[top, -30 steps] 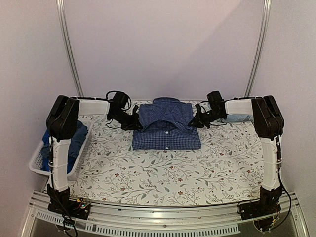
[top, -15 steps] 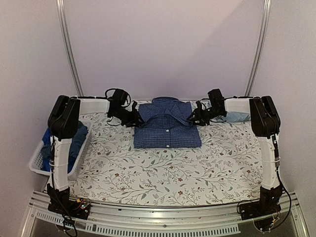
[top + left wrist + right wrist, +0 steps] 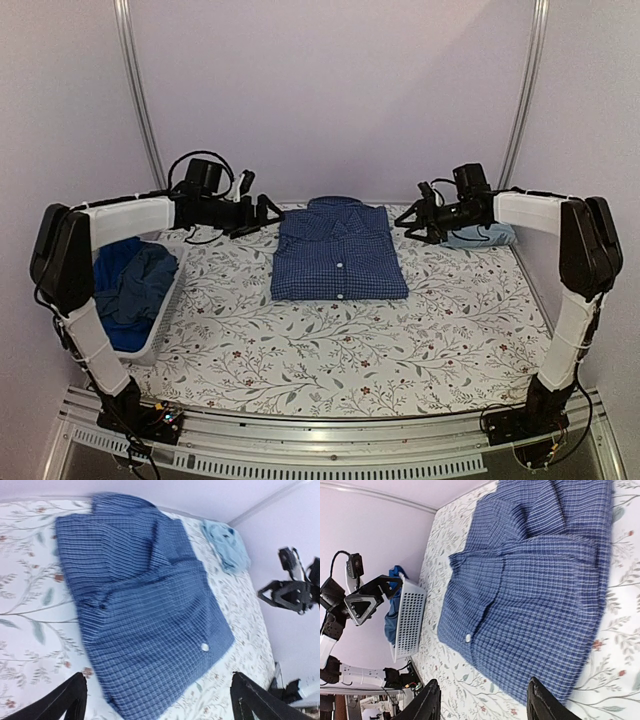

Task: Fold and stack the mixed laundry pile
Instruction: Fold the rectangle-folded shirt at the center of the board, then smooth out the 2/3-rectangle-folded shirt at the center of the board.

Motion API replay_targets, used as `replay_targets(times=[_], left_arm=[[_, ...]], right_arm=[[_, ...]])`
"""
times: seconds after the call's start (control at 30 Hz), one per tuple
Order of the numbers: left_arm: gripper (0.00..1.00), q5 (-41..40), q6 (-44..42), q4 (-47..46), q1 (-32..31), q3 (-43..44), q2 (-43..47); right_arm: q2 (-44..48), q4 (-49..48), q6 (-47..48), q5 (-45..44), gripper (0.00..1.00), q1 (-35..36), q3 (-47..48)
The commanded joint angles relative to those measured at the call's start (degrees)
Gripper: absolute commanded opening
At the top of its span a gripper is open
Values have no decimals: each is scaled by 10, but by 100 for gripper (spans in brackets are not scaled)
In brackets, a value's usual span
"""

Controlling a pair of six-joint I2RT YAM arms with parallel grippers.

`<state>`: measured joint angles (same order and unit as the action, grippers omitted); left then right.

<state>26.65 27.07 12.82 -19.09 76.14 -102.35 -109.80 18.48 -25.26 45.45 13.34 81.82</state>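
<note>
Presently the checked shirt (image 3: pixel 338 262) is seen lying folded and flat on the floral table cover (image 3: pixel 330 350). Its collar is turned toward the back wall and a white button (image 3: pixel 340 265) shows on its front.

The left gripper (image 3: pixel 262 212) is held just left of the checked shirt's collar end, apart from the cloth. Its fingers (image 3: pixel 75 697) are spread wide and nothing is held between them. The right gripper (image 3: pixel 410 222) is held just right of the same collar end, also clear of the cloth. Its jaws are parted and nothing is pinched.

A light-blue shirt (image 3: pixel 480 237) is laid folded to the right of the checked shirt, beyond the right gripper, and part of it is hidden by that arm. Well to the left of the checked shirt, a white basket (image 3: pixel 165 300) is set at the table's edge. Blue garments (image 3: pixel 128 285) are heaped inside it, and its near corner is crossed by the left arm.

Two metal rails (image 3: pixel 140 100) are seen rising against the wall behind the checked shirt.
</note>
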Motion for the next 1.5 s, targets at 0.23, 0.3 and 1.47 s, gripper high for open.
replay_targets(times=[0.23, 0.3, 1.47], left_arm=[[100, 163, 105, -179, -126, 15, -168], [100, 166, 126, -199, -117, 8, -204], [62, 73, 152, -164, -114, -295, -33]], right_arm=[[-164, -139, -97, 133, 48, 126, 58], [-201, -145, -112, 134, 46, 120, 52], [27, 20, 2, -51, 49, 10, -297]])
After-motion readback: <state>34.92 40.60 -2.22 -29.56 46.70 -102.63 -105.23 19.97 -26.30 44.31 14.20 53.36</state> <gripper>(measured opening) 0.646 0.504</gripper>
